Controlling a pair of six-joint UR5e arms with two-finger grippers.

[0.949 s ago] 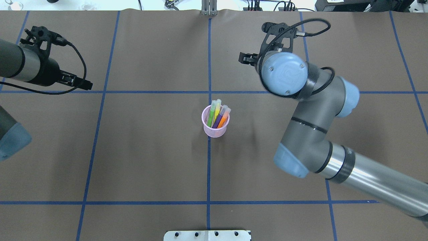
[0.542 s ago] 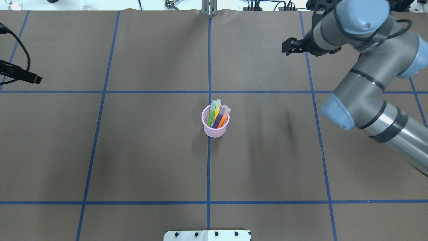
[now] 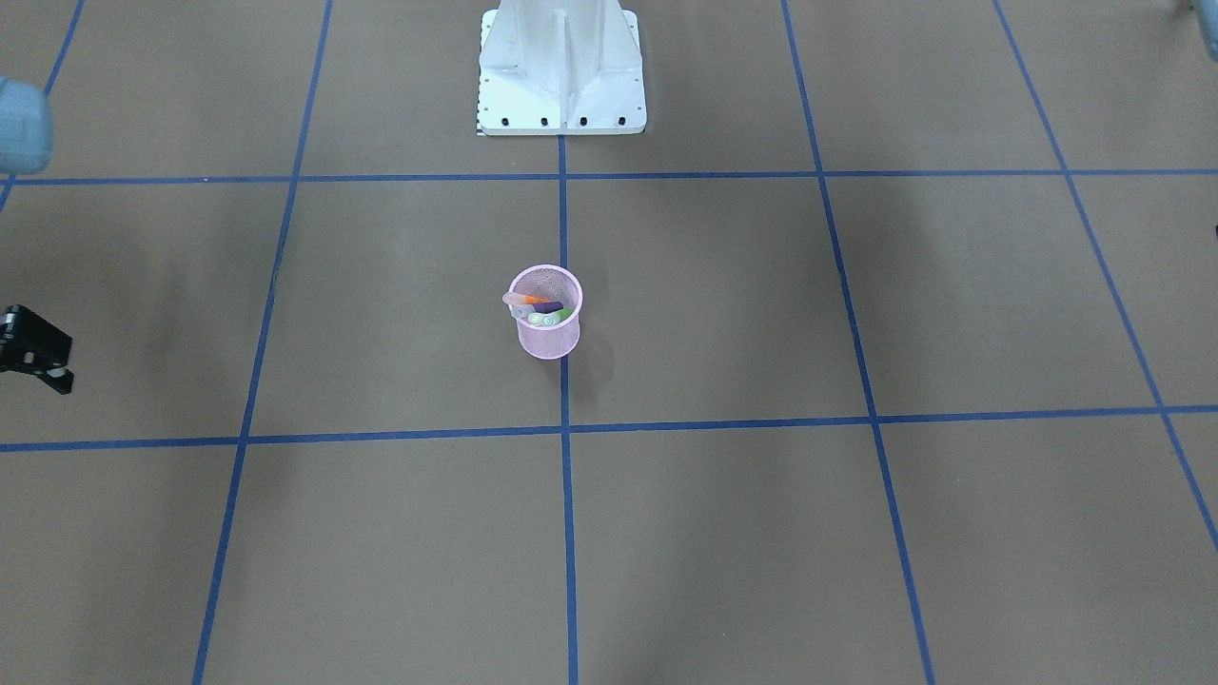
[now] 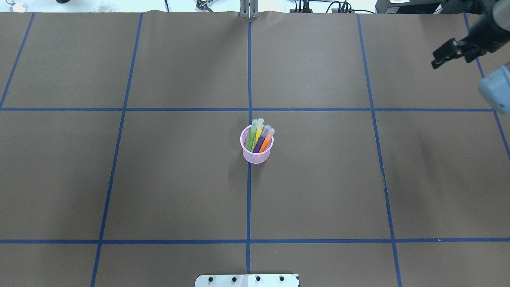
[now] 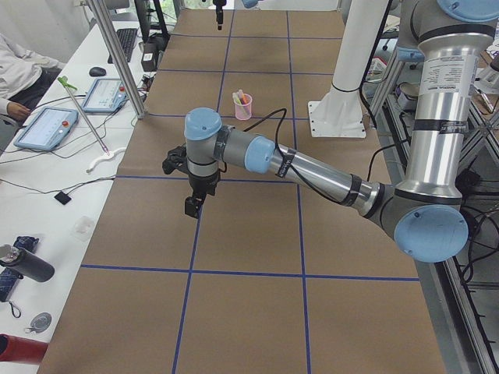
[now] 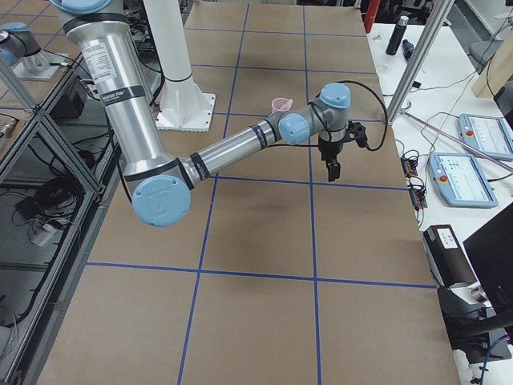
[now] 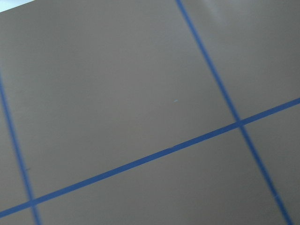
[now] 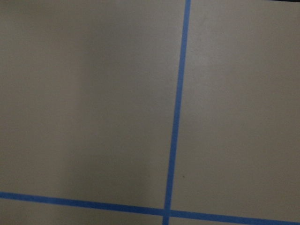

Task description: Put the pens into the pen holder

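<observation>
The pink mesh pen holder (image 4: 257,156) (image 3: 549,341) stands upright at the table's centre, on a blue tape line. Several pens (image 4: 259,137) (image 3: 538,309), green, yellow, purple and orange, lean inside it with their pale caps above the rim. My right gripper (image 4: 438,59) (image 3: 65,366) hangs far off at the right edge of the table, open and holding nothing. My left gripper (image 5: 193,206) points down over bare table at the left end, well away from the holder (image 5: 243,109); it shows only in the exterior left view, so I cannot tell its state. Both wrist views show only brown mat and tape lines.
Blue tape lines (image 4: 249,199) divide the brown mat into squares. The white robot base plate (image 3: 561,76) (image 4: 247,280) sits at the near edge. Side benches carry tablets (image 5: 47,128) (image 6: 481,132), cables and a dark bottle (image 5: 23,265); a person's sleeve (image 5: 15,62) rests there.
My right arm has swung from near the centre out to the table's right edge. My left arm has pulled back out of the overhead view. The holder and pens have stayed put.
</observation>
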